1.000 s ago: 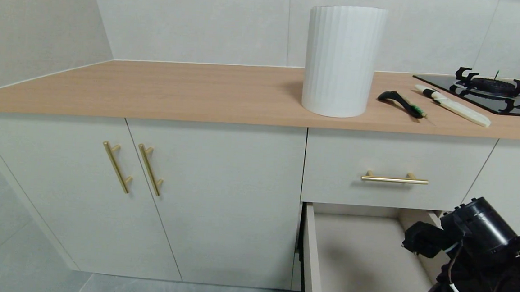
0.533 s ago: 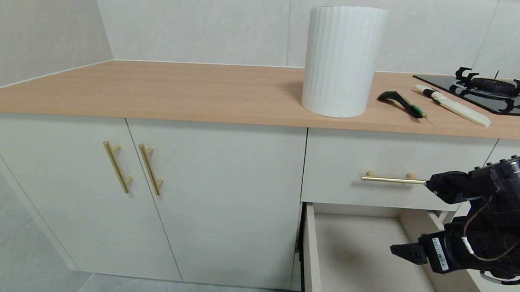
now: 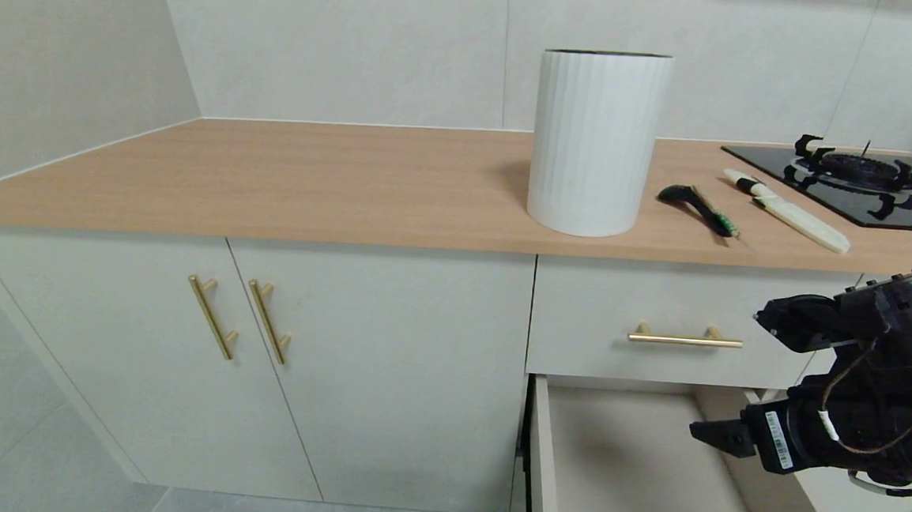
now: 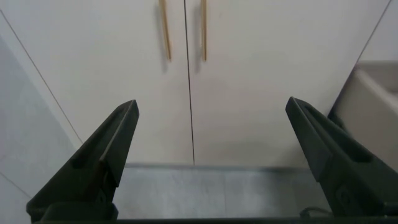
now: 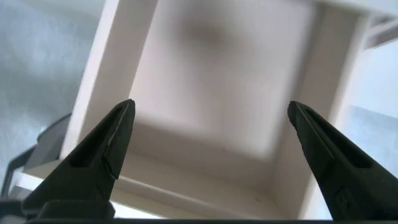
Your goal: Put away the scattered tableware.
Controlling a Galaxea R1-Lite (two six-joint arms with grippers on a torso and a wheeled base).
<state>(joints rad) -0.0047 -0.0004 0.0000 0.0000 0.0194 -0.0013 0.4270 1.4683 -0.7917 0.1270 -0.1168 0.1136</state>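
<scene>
On the wooden worktop [image 3: 310,176], just right of a tall white ribbed canister [image 3: 596,138], lie the two loose pieces: a small black-handled utensil with a green tip [image 3: 696,206] and, beside it toward the black gas hob [image 3: 857,174], a long cream-coloured knife with a dark band at the handle [image 3: 787,211]. The two lie near each other but apart, both flat.

Below them the lower pale drawer [image 3: 546,467] stands pulled out. The right gripper [image 5: 209,109] hangs over it with its jaws spread wide and nothing between them. The left gripper [image 4: 211,102] sits low before the cupboard doors with gold bar handles [image 4: 165,28], its jaws likewise released.

Both pieces look light and rigid. The knife is probably smooth and slim, so it may skate or pivot under a pinch; I would take it across the handle near the dark band, not on the blade end, which may be brittle. The black utensil's curved handle is its thickest part and seems the surest hold, since the thin shaft offers little to clamp.
</scene>
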